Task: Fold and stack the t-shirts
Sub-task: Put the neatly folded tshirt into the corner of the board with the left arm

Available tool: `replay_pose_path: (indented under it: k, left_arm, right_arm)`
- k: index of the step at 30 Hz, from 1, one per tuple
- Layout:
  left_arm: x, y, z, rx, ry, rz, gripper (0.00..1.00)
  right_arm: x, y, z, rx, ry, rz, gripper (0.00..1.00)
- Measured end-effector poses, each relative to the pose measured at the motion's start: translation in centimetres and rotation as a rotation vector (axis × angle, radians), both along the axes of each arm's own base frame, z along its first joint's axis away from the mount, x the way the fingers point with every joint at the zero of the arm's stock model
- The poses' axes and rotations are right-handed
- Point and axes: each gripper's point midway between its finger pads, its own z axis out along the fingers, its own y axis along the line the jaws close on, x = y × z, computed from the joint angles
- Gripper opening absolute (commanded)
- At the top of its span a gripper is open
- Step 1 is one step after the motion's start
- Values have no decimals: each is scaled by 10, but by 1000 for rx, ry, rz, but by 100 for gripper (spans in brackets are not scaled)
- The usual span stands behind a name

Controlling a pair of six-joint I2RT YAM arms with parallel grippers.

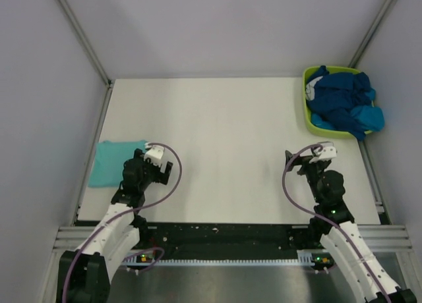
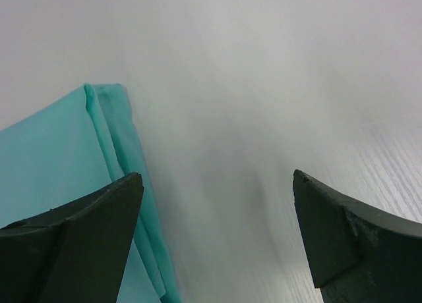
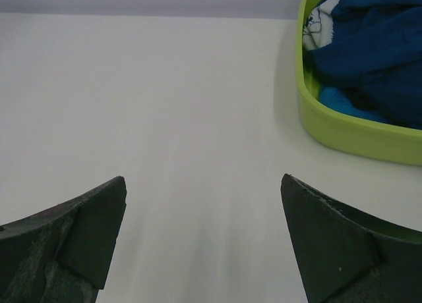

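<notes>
A mint teal-green t-shirt (image 1: 111, 162) lies folded flat at the table's left edge; its folded corner shows in the left wrist view (image 2: 59, 151). My left gripper (image 1: 155, 159) (image 2: 217, 184) is open and empty, just right of that shirt, with its left finger over the shirt's edge. Dark navy and brighter blue t-shirts (image 1: 343, 105) lie crumpled in the lime-green tub (image 1: 308, 112) at the far right, also in the right wrist view (image 3: 376, 46). My right gripper (image 1: 304, 159) (image 3: 203, 184) is open and empty over bare table, short of the tub (image 3: 349, 128).
The white table (image 1: 231, 138) is walled by grey panels on the left, back and right. The tub sits in the back right corner against the right wall. A black strip and metal rail run along the near edge by the arm bases.
</notes>
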Motion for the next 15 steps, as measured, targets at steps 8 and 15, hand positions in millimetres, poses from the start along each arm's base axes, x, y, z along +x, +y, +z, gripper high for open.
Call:
replay_pose_path:
  k: [8,15]
  left_arm:
    - [8,-1,14,-12,-68,1,99]
    - [18,0,26,-58,-167,39,99]
  right_arm:
    - [0,-1,-25,-39,61,-2,99]
    - [1,-1,-24,-39,57,-2,99]
